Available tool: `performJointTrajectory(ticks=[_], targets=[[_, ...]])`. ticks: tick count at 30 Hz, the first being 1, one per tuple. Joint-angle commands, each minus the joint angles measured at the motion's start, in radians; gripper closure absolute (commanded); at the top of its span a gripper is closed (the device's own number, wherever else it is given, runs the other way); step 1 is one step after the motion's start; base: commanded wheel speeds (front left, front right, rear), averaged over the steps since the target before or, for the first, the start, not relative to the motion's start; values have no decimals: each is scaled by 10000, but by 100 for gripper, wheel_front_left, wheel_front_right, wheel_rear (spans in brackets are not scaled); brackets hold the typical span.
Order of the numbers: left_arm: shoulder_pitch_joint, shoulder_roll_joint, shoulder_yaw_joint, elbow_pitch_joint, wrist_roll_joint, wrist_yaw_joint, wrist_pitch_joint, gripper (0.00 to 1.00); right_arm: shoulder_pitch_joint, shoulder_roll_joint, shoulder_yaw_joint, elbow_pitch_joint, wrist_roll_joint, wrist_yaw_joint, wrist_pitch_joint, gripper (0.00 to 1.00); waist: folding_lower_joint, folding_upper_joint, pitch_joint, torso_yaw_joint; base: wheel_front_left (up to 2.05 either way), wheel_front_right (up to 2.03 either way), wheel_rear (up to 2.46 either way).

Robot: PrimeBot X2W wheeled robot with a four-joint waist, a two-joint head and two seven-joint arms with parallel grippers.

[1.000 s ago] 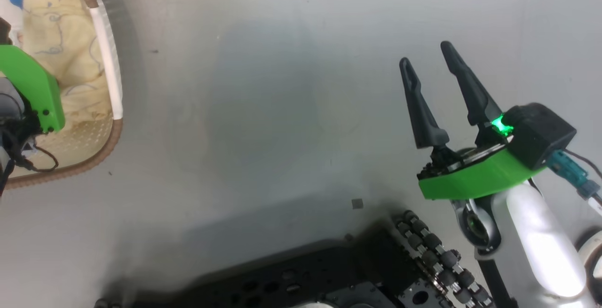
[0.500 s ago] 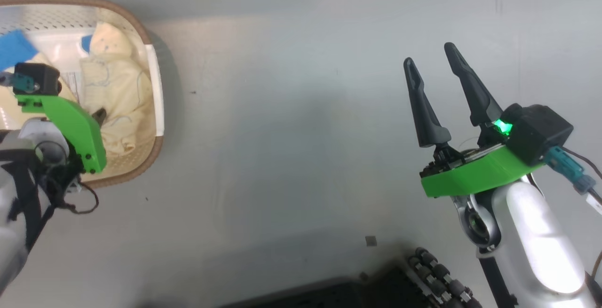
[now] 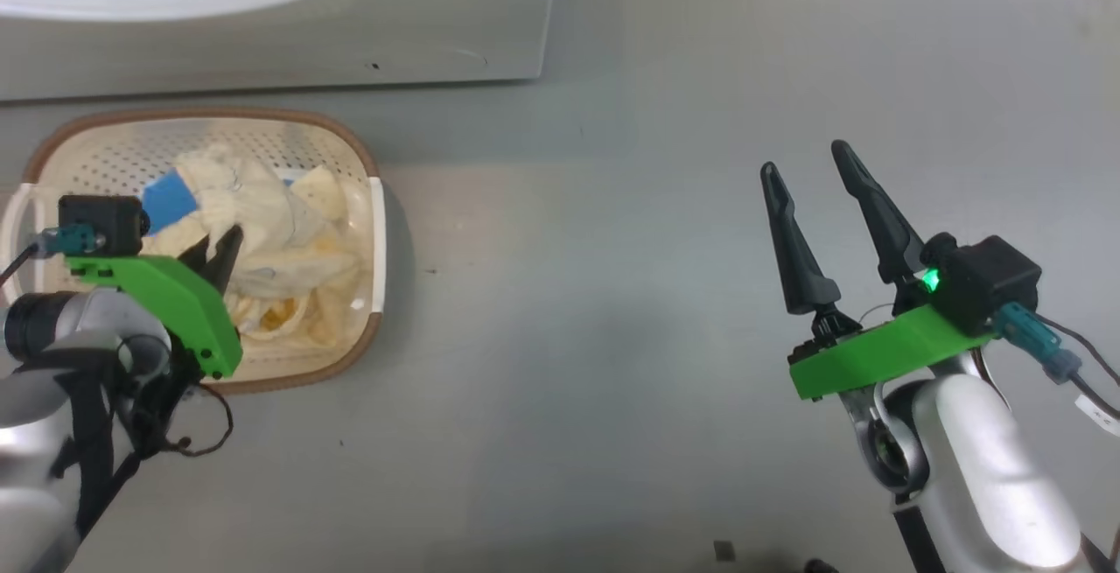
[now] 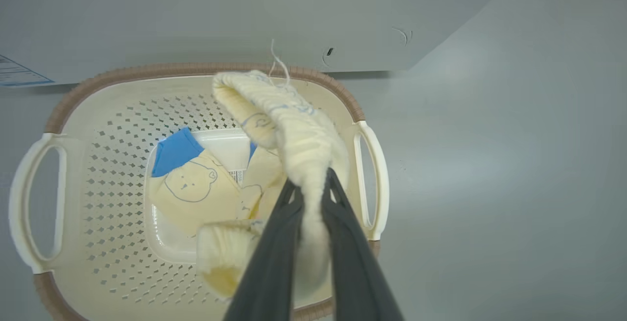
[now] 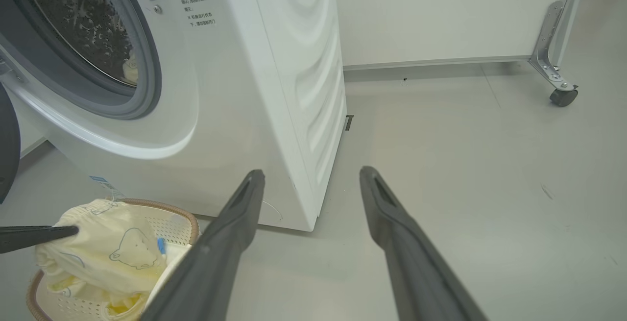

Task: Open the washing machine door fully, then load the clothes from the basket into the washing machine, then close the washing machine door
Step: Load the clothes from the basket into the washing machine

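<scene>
Floor: you have a smooth, pale grey floor (image 3: 612, 398) with a few tiny dark specks.
Far left: the washing machine (image 5: 274, 90) stands on it.
Left, nearer you: the basket (image 3: 201, 113) sits upright just before the machine's base.
Far right: a black caster (image 5: 563, 96) rests by the wall.
Near, right of centre: you see a small dark chip (image 3: 724, 549).

Pale cream-yellow clothes (image 4: 188, 196) printed with blue bear outlines and a bright blue patch are seen mid-frame in a cream perforated basket (image 4: 108, 174), rimmed in brown with white handles, below the white washing machine (image 4: 196, 12).
</scene>
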Motion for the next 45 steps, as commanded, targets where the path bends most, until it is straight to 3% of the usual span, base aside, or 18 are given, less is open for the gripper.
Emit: performJointTrajectory(ticks=[1,8,14,23,30,38,45], targets=[[44,488,368,-191,-98,8,-347,100,234,-14,164,-202,-16,4,-67,0,1,-1,-574,343,0,0,0],[303,643,706,-512,327,124,-1043,100,414,-14,197,99,-21,4,-67,0,1,-1,-1395,664,0,0,0],[685,735,1891,-1231,943,416,-1099,100,566,-14,198,243,56,4,-67,0,1,-1,-1941,835,0,0,0],[2658,1019,5132,-3667,3011,1218,-1104,100,927,-14,135,458,183,4,-67,0,1,-1,-2979,1021,0,0,0],[4510,879,7138,-5484,4342,1752,-1105,100,1215,-14,66,555,301,4,-67,0,1,-1,-3689,1160,0,0,0],[6154,686,7925,-6724,5368,2098,-1105,100,1509,-14,-8,611,383,4,-67,0,1,-1,-4275,1292,0,0,0],[7151,280,8362,-7207,5600,2212,-1105,100,1695,-14,11,639,449,4,-67,0,1,-1,-4570,1318,0,0,0]])
